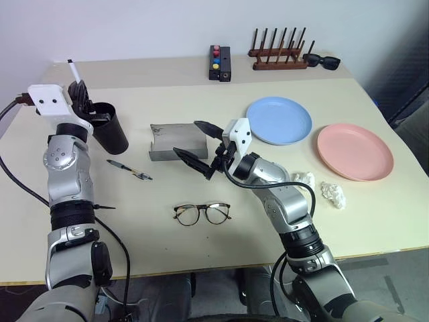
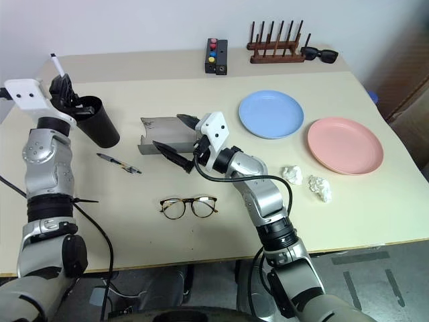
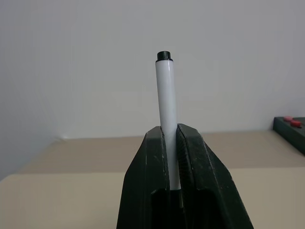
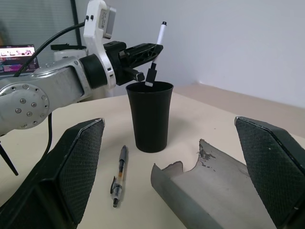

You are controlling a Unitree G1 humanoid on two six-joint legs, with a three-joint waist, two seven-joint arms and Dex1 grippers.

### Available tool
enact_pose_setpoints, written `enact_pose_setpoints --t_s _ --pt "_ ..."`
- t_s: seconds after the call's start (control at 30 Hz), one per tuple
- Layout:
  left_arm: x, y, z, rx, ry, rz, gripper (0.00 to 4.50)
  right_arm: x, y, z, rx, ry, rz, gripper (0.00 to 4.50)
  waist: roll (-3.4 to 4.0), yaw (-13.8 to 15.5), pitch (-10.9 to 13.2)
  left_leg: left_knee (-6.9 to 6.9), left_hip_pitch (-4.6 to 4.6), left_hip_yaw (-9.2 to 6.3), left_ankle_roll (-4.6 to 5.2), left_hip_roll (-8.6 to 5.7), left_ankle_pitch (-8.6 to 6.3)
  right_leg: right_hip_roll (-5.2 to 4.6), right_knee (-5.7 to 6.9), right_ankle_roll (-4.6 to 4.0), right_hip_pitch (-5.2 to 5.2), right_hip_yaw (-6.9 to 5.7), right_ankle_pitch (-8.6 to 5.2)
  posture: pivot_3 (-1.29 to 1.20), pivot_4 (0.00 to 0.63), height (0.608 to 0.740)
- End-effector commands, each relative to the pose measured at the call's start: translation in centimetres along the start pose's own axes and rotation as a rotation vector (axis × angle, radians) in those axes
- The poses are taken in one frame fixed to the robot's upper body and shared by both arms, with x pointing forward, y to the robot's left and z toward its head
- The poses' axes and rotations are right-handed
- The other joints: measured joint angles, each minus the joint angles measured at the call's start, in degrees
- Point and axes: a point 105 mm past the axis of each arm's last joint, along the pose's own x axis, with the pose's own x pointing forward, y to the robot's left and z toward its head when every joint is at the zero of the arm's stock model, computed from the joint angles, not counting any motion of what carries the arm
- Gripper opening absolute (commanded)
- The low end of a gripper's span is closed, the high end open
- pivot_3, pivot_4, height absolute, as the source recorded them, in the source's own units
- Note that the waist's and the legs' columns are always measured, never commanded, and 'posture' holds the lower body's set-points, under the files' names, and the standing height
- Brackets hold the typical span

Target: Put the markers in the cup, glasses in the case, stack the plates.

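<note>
white marker poised over the black cup, first step of the tidy-up.

my left gripper [image 4: 147, 50] was clenched on the white marker [image 3: 165, 100], its lower end sitting right at the rim of the black cup [image 4: 150, 114] and the black-tipped end pointing up. my right gripper [image 1: 201, 144] stood wide and empty above the open grey case [image 1: 174, 141]. the dark marker [image 1: 129, 168] lay on the table [image 1: 375, 215] between cup and case, the clear-lens glasses [image 1: 202, 213] nearer me, the blue plate [image 1: 279, 120] and the pink plate [image 1: 354, 151] side by side, unstacked. i judged the marker step in hand; next i needed the barrel centred over the mouth, then to let go so it dropped inside without tipping the cup.
</note>
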Motion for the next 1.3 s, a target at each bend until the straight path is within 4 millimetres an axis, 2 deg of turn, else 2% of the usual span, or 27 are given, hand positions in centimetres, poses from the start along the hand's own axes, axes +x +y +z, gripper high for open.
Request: enact_pose_setpoints --t_s 0.03,0.07,0.2,0.47,0.57,0.67,0.8,0.9,1.0,1.17,1.3 --pt "0.1 -0.2 1.3 -0.006 -0.041 -0.003 0.02 0.3 0.2 1.4 -0.013 -0.063 0.010 4.50 0.00 0.00 0.00 0.00 0.00 0.00 0.00 0.00 0.00 0.00 0.00 0.00 0.00 0.00 0.00 0.00 0.150 0.734" --pt "0.0 -0.3 1.2 -0.010 -0.037 -0.004 0.02 0.3 0.2 1.4 -0.013 -0.063 0.011 4.50 0.00 0.01 0.00 0.00 0.00 0.00 0.00 0.00 0.00 0.00 0.00 0.00 0.00 0.00 0.00 0.00 0.150 0.734" --pt "-0.1 -0.4 1.1 -0.016 -0.031 -0.003 1.61 0.3 0.3 1.3 -0.007 -0.063 0.018 4.50 0.00 0.00 0.00 0.00 0.00 0.00 0.00 0.00 0.00 0.00 0.00 0.00 0.00 0.00 0.00 0.00 0.150 0.734" --pt "-0.2 -0.4 1.1 -0.030 -0.031 0.002 1.61 0.4 0.4 1.3 -0.004 -0.063 0.026 4.50 0.00 0.00 0.00 -0.01 0.00 0.00 0.00 0.00 0.00 0.00 0.00 0.00 0.00 0.00 0.00 0.00 0.150 0.734" --pt "-0.1 -0.6 2.3 -0.040 -0.071 -0.028 1.61 0.3 0.4 1.4 -0.007 -0.062 0.026 4.50 0.00 0.00 0.00 -0.01 0.00 0.00 0.00 0.00 0.00 0.00 0.00 0.00 0.00 0.00 0.00 0.00 0.150 0.734" --pt "-0.1 -0.9 3.6 -0.029 -0.098 -0.110 1.61 0.2 0.2 1.4 -0.014 -0.060 0.022 4.50 0.00 -0.02 0.00 -0.01 0.00 0.00 0.00 0.00 0.00 0.00 0.00 0.00 0.00 0.00 0.00 0.00 0.150 0.734" --pt "-1.5 -1.7 5.0 0.022 -0.056 -0.396 1.61 -0.1 -0.6 1.5 -0.028 -0.056 -0.005 4.50 0.01 -0.86 0.01 -0.06 0.01 0.00 0.00 0.01 0.00 0.01 0.00 -0.01 -0.01 0.00 -0.01 0.00 0.150 0.734" --pt "-4.1 -2.5 4.2 0.093 0.087 -0.657 1.61 -0.3 -0.9 1.5 -0.030 -0.052 -0.012 4.50 0.03 -1.53 0.01 -0.08 0.01 0.00 0.00 0.01 0.00 0.01 0.01 -0.02 -0.02 0.01 -0.01 0.00 0.150 0.734" --pt "-6.1 -2.7 3.4 0.147 0.215 -0.814 1.61 -0.3 -0.9 1.4 -0.030 -0.049 -0.012 4.50 0.06 -1.55 0.03 -0.13 0.02 0.00 0.01 0.02 0.00 0.01 0.02 -0.03 -0.04 0.02 -0.03 0.00 0.150 0.734" --pt "-9.0 -1.9 0.5 0.307 0.506 -1.015 1.61 -0.1 -0.7 1.2 -0.023 -0.045 0.001 4.50 0.08 -1.38 0.05 -0.12 0.01 0.00 0.01 0.05 0.00 0.05 0.01 -0.23 -0.05 0.02 -0.14 0.00 0.150 0.734" --pt "-10.2 -1.5 -1.8 0.420 0.650 -1.121 1.61 0.1 -0.6 1.1 -0.018 -0.046 0.010 4.50 0.09 -1.41 0.05 -0.12 0.00 0.00 0.01 0.05 0.00 0.05 -0.01 -0.23 -0.05 0.02 -0.14 0.00 0.150 0.734"
